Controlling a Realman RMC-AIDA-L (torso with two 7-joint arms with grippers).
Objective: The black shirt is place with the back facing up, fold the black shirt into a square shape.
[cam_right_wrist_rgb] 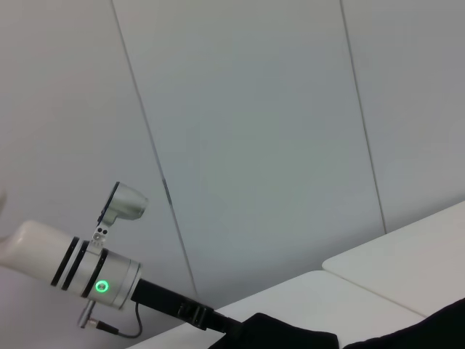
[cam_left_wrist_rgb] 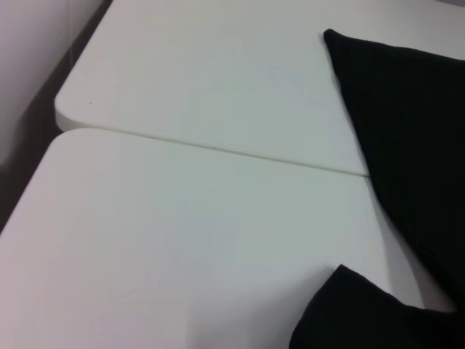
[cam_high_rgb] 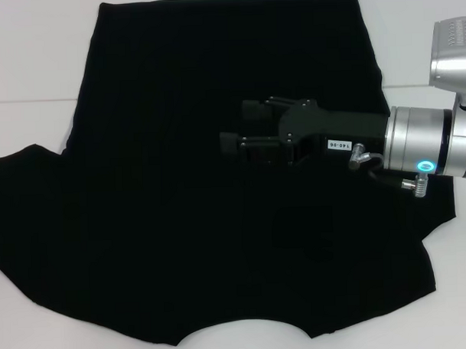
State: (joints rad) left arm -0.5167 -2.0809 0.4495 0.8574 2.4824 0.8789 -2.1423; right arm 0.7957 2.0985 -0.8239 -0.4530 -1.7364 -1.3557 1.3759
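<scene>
One black shirt [cam_high_rgb: 180, 184] flat on white table [cam_high_rgb: 23, 74]; right gripper [cam_high_rgb: 243, 128] above it, seemingly parted, empty.

We're in what looks like a robot test lab: two plain white tables [cam_left_wrist_rgb: 182, 218] pushed edge to edge, bare pale wall panels [cam_right_wrist_rgb: 254, 131] behind, and a silver robot arm [cam_high_rgb: 427, 141] over the fabric.

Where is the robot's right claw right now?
In the head view, the right gripper reaches in from the right side and hangs over the middle of the black shirt, which lies spread on the white table.
</scene>
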